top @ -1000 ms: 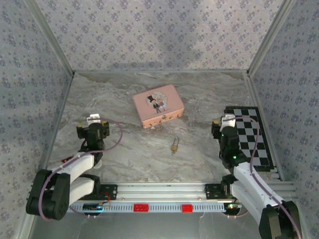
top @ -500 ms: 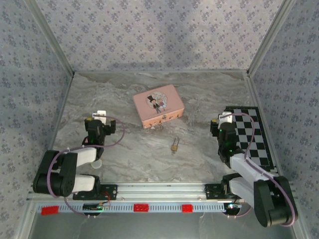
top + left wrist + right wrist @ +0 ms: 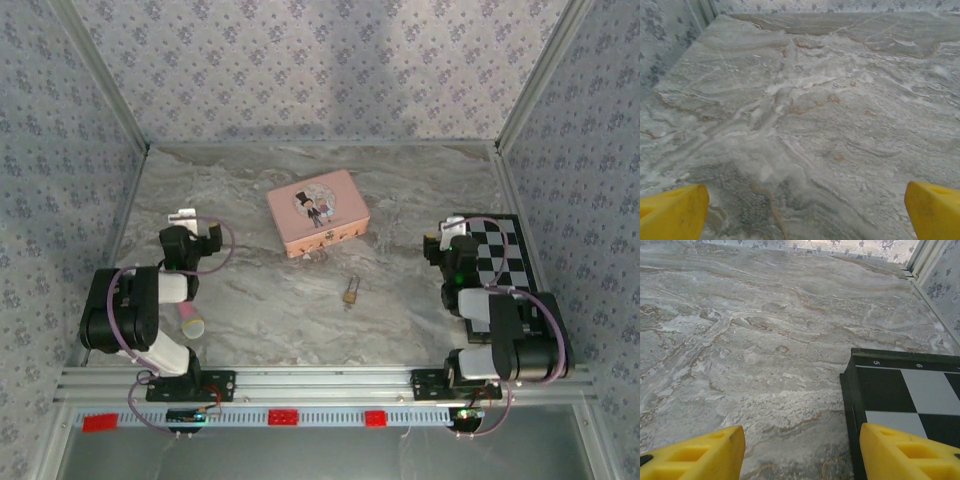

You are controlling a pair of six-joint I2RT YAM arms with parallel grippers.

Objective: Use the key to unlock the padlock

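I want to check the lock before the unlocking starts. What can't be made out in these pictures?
- Top view: the padlock is too small to tell whether its shackle is latched or whether anything sits in its keyhole.
- Top view: the left arm covers part of the pink-and-cream cylinder.
- Top view: the right arm covers part of the checkerboard.
- Wrist views: the bottom edge cuts off the left hand and the right hand.

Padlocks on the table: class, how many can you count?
1. The padlock lies near the middle of the table, just nearer the arms than the pink tin, apart from it; others may be hidden.
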